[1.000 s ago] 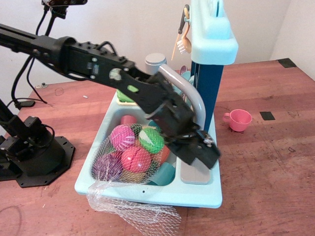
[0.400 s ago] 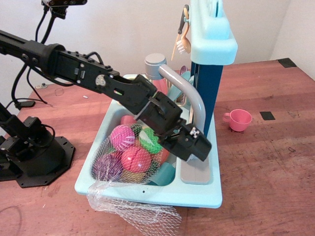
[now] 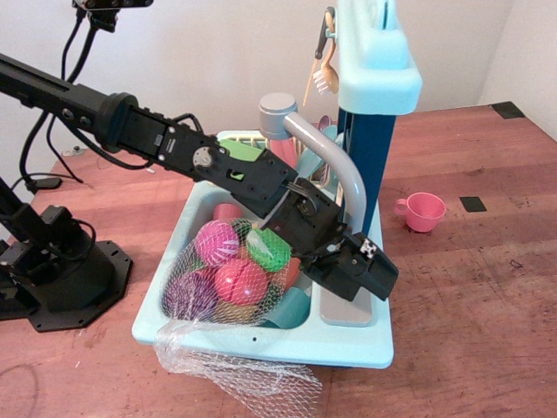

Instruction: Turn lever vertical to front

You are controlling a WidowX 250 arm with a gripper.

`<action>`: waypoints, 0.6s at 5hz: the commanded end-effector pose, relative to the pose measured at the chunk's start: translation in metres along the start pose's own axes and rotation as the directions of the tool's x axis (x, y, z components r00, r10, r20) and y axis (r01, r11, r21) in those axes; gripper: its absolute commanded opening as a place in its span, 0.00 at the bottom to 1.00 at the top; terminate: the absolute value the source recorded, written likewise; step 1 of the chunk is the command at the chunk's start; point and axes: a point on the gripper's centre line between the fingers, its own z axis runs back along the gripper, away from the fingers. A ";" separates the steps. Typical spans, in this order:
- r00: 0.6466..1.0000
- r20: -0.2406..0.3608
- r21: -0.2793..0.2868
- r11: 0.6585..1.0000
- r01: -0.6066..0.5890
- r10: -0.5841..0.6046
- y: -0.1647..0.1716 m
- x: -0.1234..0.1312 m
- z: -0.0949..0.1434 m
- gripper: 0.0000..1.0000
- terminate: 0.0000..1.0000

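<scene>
Since the earlier frame, claw (image 3: 364, 277) dropped right, over the grey faucet base (image 3: 346, 306) in the toy sink (image 3: 287, 335); claw opening could not be told. Lever hidden beneath it. Netted toy food (image 3: 228, 270) alongside.

Against the curved grey spout (image 3: 335, 161), the black gripper (image 3: 364, 277) now sits lower and further toward the sink's front right than it did 0.4 s ago, back near where it was a second ago. The arm's wrist section (image 3: 261, 178) has dropped slightly below the spout's cap.
</scene>
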 end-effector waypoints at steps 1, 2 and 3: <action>0.996 0.089 0.063 0.998 0.016 -0.021 0.029 0.031 0.033 1.00 0.00; 0.992 0.123 0.068 0.998 -0.002 -0.006 0.046 0.028 0.058 1.00 0.00; 0.990 0.141 0.065 0.998 -0.015 0.006 0.059 0.029 0.068 1.00 0.00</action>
